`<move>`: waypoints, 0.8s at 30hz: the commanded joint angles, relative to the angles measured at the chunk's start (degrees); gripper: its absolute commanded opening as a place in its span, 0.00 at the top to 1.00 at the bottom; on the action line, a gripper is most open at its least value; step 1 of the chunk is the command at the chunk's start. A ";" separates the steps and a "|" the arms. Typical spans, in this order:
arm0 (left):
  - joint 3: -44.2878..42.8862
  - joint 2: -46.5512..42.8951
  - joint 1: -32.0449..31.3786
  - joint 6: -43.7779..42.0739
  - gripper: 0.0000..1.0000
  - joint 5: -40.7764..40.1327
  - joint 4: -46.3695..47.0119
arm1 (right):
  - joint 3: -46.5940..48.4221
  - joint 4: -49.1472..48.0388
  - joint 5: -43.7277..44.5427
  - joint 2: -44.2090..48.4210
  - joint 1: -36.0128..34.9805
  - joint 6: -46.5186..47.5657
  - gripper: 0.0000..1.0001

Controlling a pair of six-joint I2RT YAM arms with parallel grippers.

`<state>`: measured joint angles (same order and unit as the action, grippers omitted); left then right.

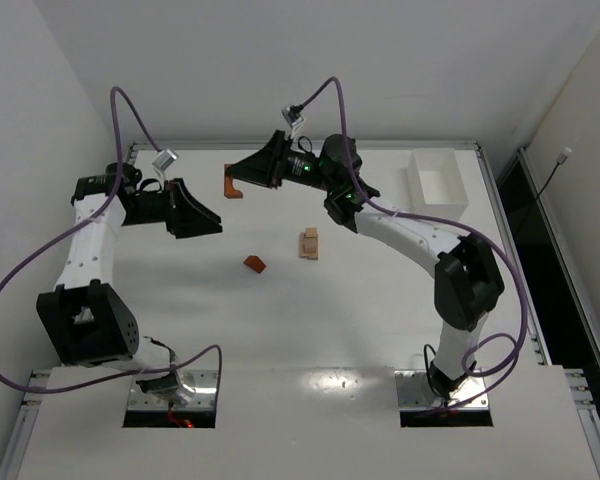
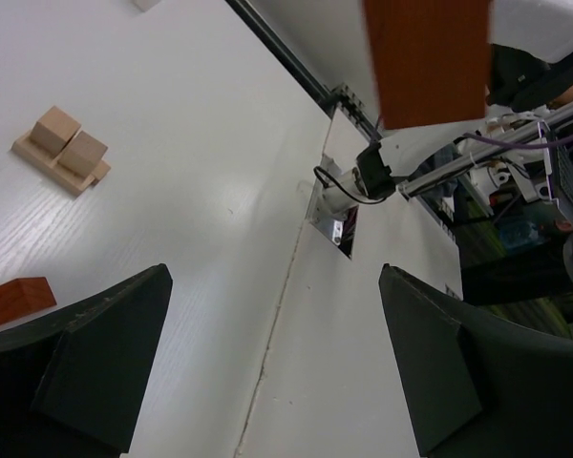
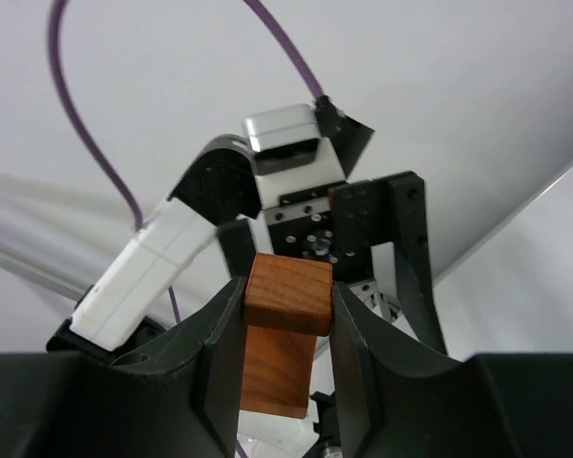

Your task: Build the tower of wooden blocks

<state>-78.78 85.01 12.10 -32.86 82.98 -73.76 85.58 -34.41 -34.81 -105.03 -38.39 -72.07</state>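
Note:
My right gripper (image 1: pixel 242 183) is shut on a reddish-orange arch block (image 1: pixel 230 184) and holds it in the air over the far middle of the table; in the right wrist view the block (image 3: pixel 286 329) sits clamped between both fingers. My left gripper (image 1: pixel 208 222) is open and empty, raised at the left. A small tan stack (image 1: pixel 309 244), two cubes on a flat bar, lies on the table centre and shows in the left wrist view (image 2: pixel 65 150). A loose reddish-orange block (image 1: pixel 254 264) lies left of it, also in the left wrist view (image 2: pixel 14 301).
A white rectangular box (image 1: pixel 437 180) stands at the far right of the table (image 1: pixel 380 320). The table's raised rim runs along the far and side edges. Purple cables loop above both arms.

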 commanded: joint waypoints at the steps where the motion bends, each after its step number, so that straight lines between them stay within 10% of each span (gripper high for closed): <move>1: -0.76 -3.71 0.47 -0.20 0.11 9.74 -0.16 | -2.96 -8.46 0.18 0.88 -1.33 -1.40 1.00; 24: -4.45 -0.20 2.32 1.39 0.19 9.74 -0.16 | -12.02 -18.85 0.18 0.27 -3.53 -2.46 1.00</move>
<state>-80.90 85.84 14.35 -30.98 83.40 -74.48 73.58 -47.86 -34.87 -105.06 -41.45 -74.41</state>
